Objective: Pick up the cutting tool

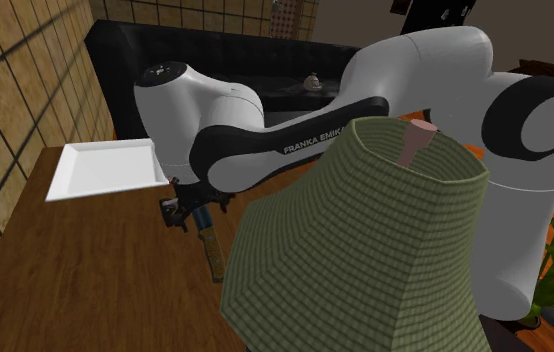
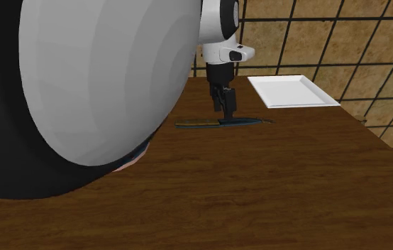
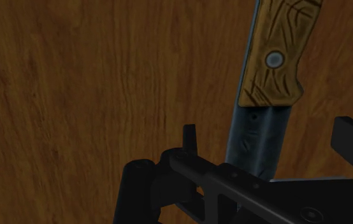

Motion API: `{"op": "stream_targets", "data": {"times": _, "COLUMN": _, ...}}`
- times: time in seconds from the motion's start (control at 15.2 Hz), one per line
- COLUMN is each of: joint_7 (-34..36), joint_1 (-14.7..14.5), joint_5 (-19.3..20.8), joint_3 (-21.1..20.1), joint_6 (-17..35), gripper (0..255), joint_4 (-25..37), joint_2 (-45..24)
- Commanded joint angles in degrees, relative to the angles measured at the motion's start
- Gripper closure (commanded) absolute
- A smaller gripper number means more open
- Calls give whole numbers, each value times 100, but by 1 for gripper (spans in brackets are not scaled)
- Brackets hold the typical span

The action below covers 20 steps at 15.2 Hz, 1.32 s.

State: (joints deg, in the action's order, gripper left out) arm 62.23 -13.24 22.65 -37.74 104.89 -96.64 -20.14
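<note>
Knife (image 3: pixel 269 89), carved ochre handle with rivet, dark bluish blade

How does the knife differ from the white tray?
The knife is long, thin and dark-bladed with a brown handle; the tray is broad and plain white. The knife lies under the gripper; the tray sits apart, nearer the wall. Both rest on the wooden table.

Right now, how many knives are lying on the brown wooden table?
1: a dark-bladed knife with a carved yellow-brown handle, under the black gripper. The green lampshade may hide more.
</note>
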Motion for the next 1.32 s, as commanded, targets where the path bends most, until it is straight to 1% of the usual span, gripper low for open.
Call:
{"op": "stream_targets", "data": {"times": 0.0, "joint_7": 40, "joint_1": -1, "joint_5": 44, "joint_3": 19, "joint_6": 127, "gripper": 0, "joint_4": -92, "joint_2": -49}}
{"op": "stream_targets", "data": {"times": 0.26, "joint_7": 76, "joint_1": -5, "joint_5": 79, "joint_3": 34, "joint_6": 225, "gripper": 0, "joint_4": -162, "joint_2": -90}}
{"op": "stream_targets", "data": {"times": 0.33, "joint_7": 75, "joint_1": -5, "joint_5": 78, "joint_3": 34, "joint_6": 223, "gripper": 255, "joint_4": -161, "joint_2": -89}}
{"op": "stream_targets", "data": {"times": 0.92, "joint_7": 76, "joint_1": -5, "joint_5": 79, "joint_3": 34, "joint_6": 225, "gripper": 255, "joint_4": -162, "joint_2": -90}}
{"op": "stream_targets", "data": {"times": 1.25, "joint_7": -34, "joint_1": 5, "joint_5": -25, "joint_3": -10, "joint_6": -91, "gripper": 255, "joint_4": 73, "joint_2": 31}}
